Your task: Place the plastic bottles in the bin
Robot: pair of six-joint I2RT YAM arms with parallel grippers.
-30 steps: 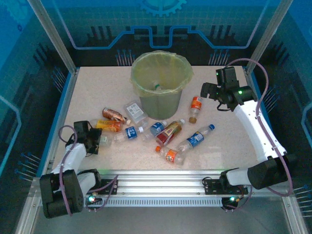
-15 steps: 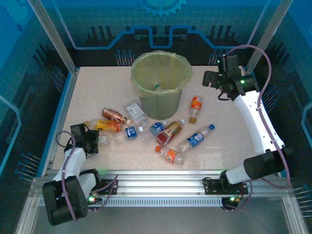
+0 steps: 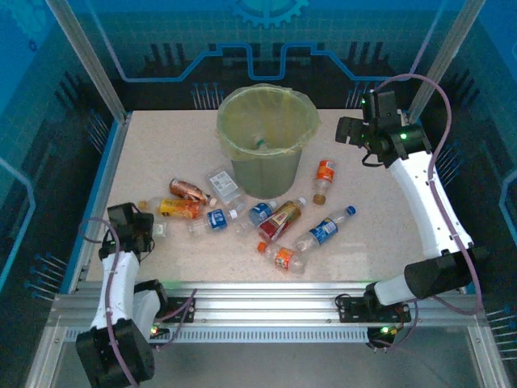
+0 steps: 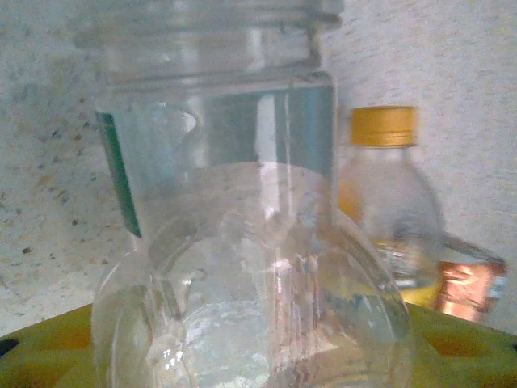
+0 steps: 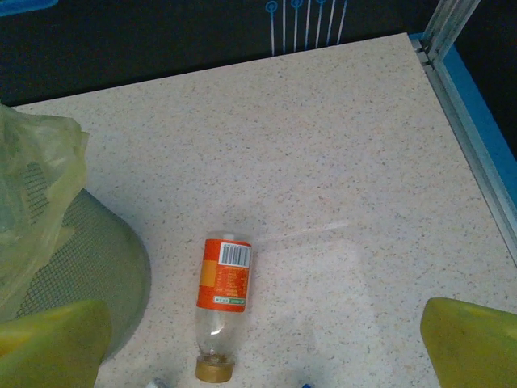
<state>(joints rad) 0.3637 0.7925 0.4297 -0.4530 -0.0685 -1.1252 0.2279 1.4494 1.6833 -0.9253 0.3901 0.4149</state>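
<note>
Top external view: a speckled beige tabletop is being enclosed by blue glowing panels. Small clear plastic bottles are lying before the round olive-green bin. Right gripper jaws are being held wide; left gripper jaws are flanking a clear bottle, grip unconfirmed.

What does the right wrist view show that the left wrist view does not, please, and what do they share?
Right wrist view: a clear plastic bottle with an orange label lying on its side, gold cap nearest the camera, beside the round olive-green bin with its yellow-green bag; the right pincer's fingers stand wide apart. Left wrist view: a clear plastic bottle with a teal label close against the lens, and a yellow-capped clear bottle behind it. Both: the pale speckled tabletop and, at the bottom edge, yellow-green fingers, here the left pincer's fingers.
</note>
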